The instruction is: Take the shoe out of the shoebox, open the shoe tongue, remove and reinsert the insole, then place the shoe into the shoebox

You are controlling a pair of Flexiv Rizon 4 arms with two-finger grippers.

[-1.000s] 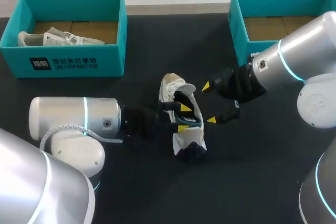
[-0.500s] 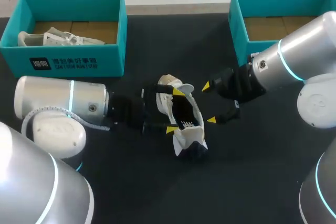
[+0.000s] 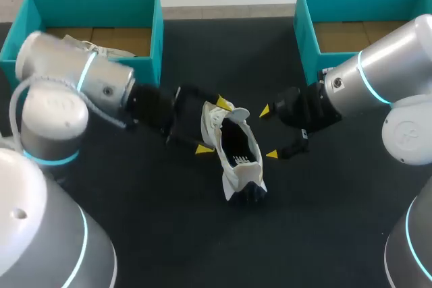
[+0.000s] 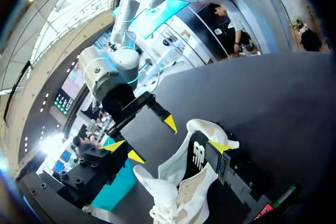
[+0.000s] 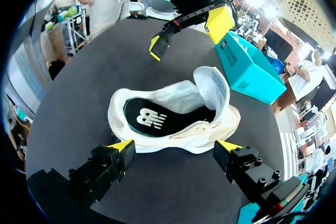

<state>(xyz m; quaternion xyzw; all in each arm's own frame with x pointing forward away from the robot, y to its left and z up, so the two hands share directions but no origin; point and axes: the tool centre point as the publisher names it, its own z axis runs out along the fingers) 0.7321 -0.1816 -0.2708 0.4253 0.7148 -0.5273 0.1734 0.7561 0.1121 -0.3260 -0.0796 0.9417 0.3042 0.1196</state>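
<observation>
Shoe (image 3: 233, 166) sits loose mid-bench (image 3: 202, 247), out of any box. Left end effector (image 3: 213, 126) is spread wide by its toe end, gripping nothing. Right end effector (image 3: 268, 133), also wide and empty, waits beside it. A lopsided pinch could skid or tip it.

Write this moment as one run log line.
shoe: on table, insole inside | left gripper: open, at toe end | right gripper: open, beside shoe

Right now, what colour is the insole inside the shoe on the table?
Black with a white mark; the insole shows best in the right wrist view.
</observation>
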